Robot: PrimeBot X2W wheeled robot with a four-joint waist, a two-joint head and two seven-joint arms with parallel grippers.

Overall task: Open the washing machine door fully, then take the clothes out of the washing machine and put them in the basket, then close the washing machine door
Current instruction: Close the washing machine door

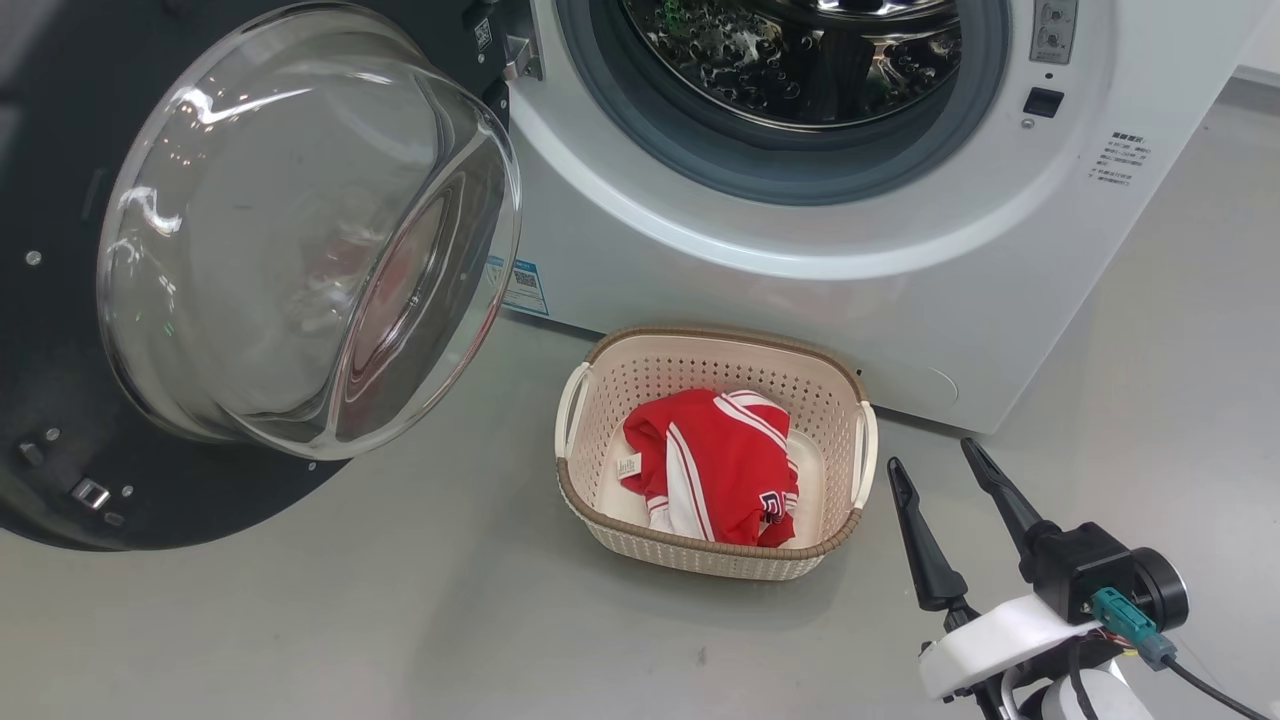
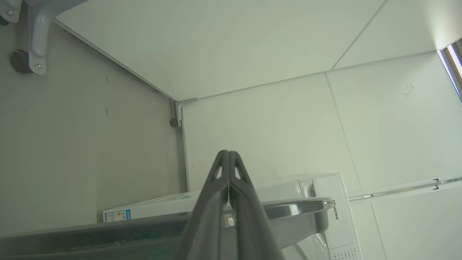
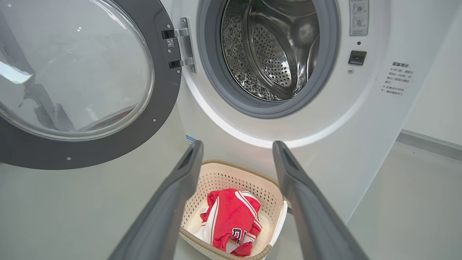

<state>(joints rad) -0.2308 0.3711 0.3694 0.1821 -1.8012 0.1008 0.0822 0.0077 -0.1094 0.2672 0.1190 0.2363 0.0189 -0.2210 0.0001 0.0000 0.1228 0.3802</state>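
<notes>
Head view: one washing machine (image 1: 800, 290), one washing machine door (image 1: 300, 230) swung wide open at the left, one basket (image 1: 700, 562) on the floor (image 1: 400, 620) just before the machine. In the basket, one heap of clothes (image 1: 715, 465), red with white stripes; hard to tell how many garments. Cut off: the drum's (image 1: 800, 60) upper part, the door's left edge. Beside the basket, right gripper (image 1: 930, 452), jaws spread wide. Left wrist view: left gripper (image 2: 228, 153), jaws pressed together, over the door's grey edge; touching or apart, impossible to tell.

Brand showing on washing machine (image 2: 329, 224)
"Hisense" is running along its white front; the blue sticker (image 1: 525, 288) is proving unreadable.
</notes>
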